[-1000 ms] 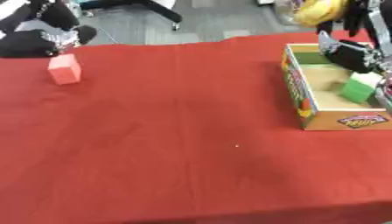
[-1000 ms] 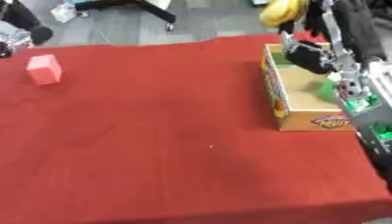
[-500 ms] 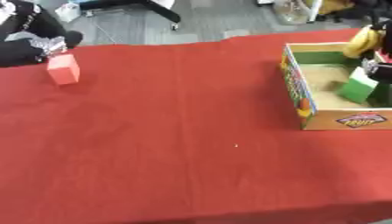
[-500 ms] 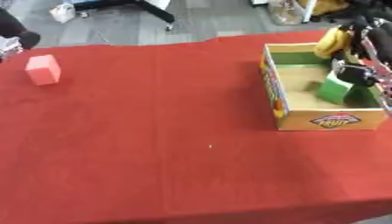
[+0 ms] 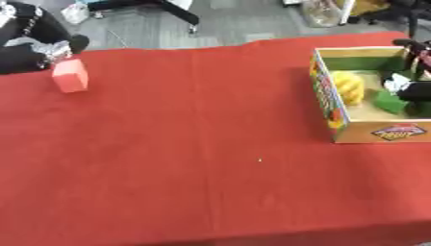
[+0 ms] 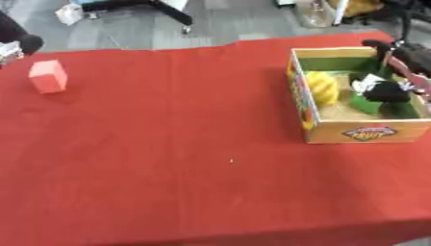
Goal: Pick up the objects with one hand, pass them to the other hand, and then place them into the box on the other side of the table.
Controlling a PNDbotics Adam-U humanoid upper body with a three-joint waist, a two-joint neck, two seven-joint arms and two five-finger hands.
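A cardboard box (image 6: 352,132) with a green inner wall stands at the table's right side. In it lie a yellow, banana-like object (image 6: 321,87) on the left and a green block (image 6: 366,104) further right. My right hand (image 6: 389,91) reaches into the box from the right, just above the green block and apart from the yellow object, fingers relaxed and holding nothing. A red block (image 5: 70,75) stands at the far left of the red cloth. My left hand (image 5: 38,49) rests just behind and left of it, not touching it.
The red tablecloth (image 5: 202,144) covers the whole table; its far edge runs along the top of the view. Beyond it are a grey floor and an office chair base (image 5: 168,7). A tiny white speck (image 5: 259,160) lies mid-table.
My right hand came down from above the box with the yellow object; that object now lies inside the box, free of the hand. The left hand stayed by the red block.
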